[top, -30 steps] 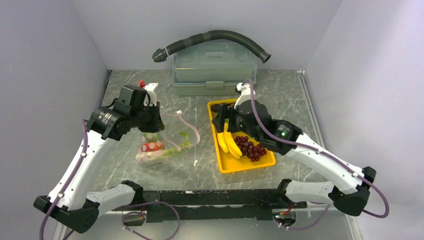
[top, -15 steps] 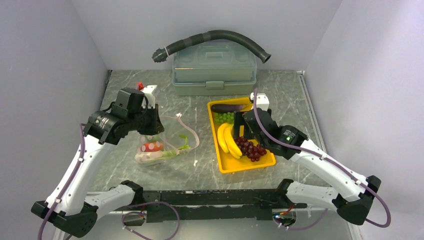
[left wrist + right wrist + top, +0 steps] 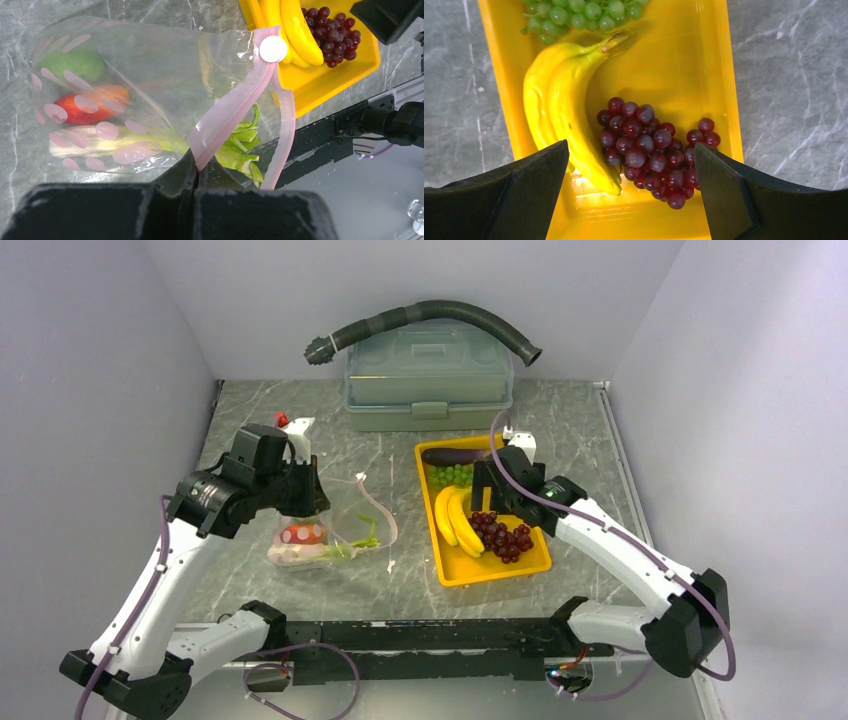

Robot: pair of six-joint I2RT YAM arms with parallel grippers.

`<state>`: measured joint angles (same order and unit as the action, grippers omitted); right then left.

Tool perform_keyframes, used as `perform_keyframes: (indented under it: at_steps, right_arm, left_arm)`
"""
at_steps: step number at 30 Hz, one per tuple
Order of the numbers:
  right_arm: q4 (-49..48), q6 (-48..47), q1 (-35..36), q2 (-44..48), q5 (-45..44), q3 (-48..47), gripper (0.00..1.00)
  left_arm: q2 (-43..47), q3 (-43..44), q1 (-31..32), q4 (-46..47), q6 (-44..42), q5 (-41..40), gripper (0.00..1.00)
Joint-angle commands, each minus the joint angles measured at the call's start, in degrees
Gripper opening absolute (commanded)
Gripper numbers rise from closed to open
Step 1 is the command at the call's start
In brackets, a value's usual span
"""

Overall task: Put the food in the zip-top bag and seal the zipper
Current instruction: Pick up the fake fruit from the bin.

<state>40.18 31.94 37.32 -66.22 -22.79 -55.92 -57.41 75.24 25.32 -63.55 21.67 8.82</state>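
The clear zip-top bag (image 3: pixel 325 530) with pink dots lies left of the yellow tray and also shows in the left wrist view (image 3: pixel 150 80). It holds a leek (image 3: pixel 115 142), a red piece (image 3: pixel 75 107) and a green piece (image 3: pixel 75 62). My left gripper (image 3: pixel 197 167) is shut on the pink zipper strip (image 3: pixel 227 115) at the bag's mouth, holding it up. My right gripper (image 3: pixel 631 165) is open above the tray, over the dark purple grapes (image 3: pixel 649 145) and bananas (image 3: pixel 561 107). Green grapes (image 3: pixel 450 475) and an eggplant (image 3: pixel 455 455) lie at the tray's far end.
The yellow tray (image 3: pixel 540 562) sits right of centre. A grey-green lidded box (image 3: pixel 430 375) stands at the back with a dark corrugated hose (image 3: pixel 430 315) across its top. A black rail (image 3: pixel 420 640) runs along the near table edge.
My right gripper has come down and opened wider over the bananas and dark grapes. My left gripper has shifted slightly nearer with the bag's strip.
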Motion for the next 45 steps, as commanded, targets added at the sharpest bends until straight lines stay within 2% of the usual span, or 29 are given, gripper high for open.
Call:
perform_keyframes:
  at_steps: [1, 11, 16, 25, 29, 35, 37, 38, 45]
  right_arm:
    - [-3.3, -0.9, -1.6, -2.2, 2.6, 1.3, 1.0]
    - [-5.0, -2.1, -2.9, -8.4, 5.2, 6.7, 0.98]
    - [-5.7, -1.6, -3.0, -11.8, 3.5, 8.3, 0.97]
    - [-8.6, -1.9, -3.1, -18.5, 3.5, 10.8, 0.89]
    - [-8.9, -2.0, -3.1, -20.5, 2.8, 11.1, 0.72]
    - [-6.8, -2.5, -3.2, -18.4, 0.1, 8.9, 0.18]
    - [-5.4, -2.9, -3.1, -17.3, -0.7, 7.4, 0.04]
    - [-4.7, -3.0, -3.1, -16.7, -1.2, 6.6, 0.0]
    - [-0.3, -3.5, -3.1, -10.3, -3.7, 1.9, 0.0]
  left_arm:
    - [1.7, -0.8, -0.2, 1.7, -1.7, 1.3, 0.0]
    - [2.2, -2.6, -0.2, 2.4, -2.5, 1.4, 0.0]
    - [2.1, -2.3, -0.2, 2.5, -2.7, 1.7, 0.0]
    - [2.5, -1.8, -0.2, 1.8, -2.9, 1.3, 0.0]
    - [2.5, -1.8, -0.2, 1.7, -2.7, 1.6, 0.0]
    - [2.4, -1.6, -0.2, 1.8, -2.5, 1.7, 0.0]
    - [2.4, -1.5, -0.2, 1.8, -2.4, 1.7, 0.0]
    - [2.4, -1.5, -0.2, 1.8, -2.3, 1.7, 0.0]
    - [2.6, -1.8, -0.2, 2.0, -1.8, 2.1, 0.0]
